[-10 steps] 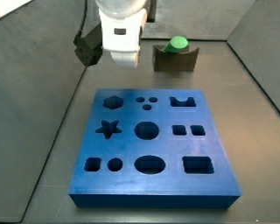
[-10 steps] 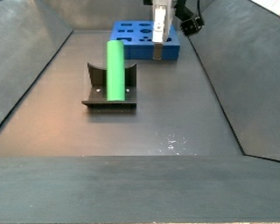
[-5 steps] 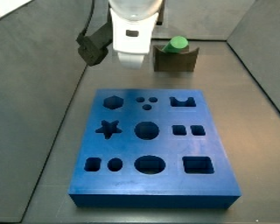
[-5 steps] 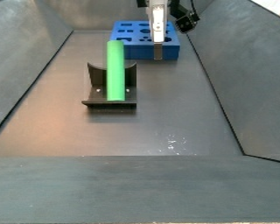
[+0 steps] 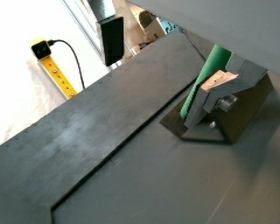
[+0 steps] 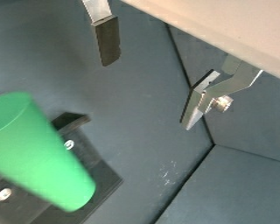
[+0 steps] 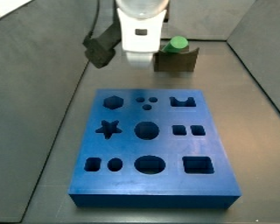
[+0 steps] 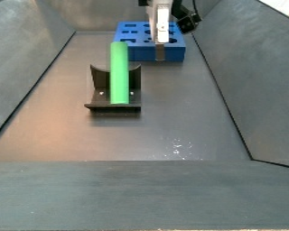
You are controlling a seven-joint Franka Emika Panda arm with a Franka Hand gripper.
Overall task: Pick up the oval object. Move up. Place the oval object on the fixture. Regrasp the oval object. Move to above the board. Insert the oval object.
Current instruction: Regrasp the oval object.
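The bright green oval object (image 8: 119, 67) lies lengthwise in the notch of the dark fixture (image 8: 112, 97); in a side view only its rounded end (image 7: 177, 43) shows above the fixture (image 7: 178, 61). The blue board (image 7: 154, 144) with shaped holes lies flat in front. My gripper (image 7: 136, 45) hangs open and empty in the air beside the fixture, over the board's far edge (image 8: 152, 43). In a wrist view its two fingers (image 6: 106, 42) stand wide apart over bare floor, with the oval object (image 6: 39, 164) off to one side. The oval object (image 5: 210, 74) and fixture (image 5: 238, 114) also show in the remaining wrist view.
Grey walls enclose the dark floor (image 8: 147, 135). A yellow bar with a black cable lies outside the enclosure. The arm's white body (image 7: 140, 13) rises above the gripper.
The gripper has shifted a little sideways toward the fixture. It stays open and empty. The oval object, fixture and board have not moved.
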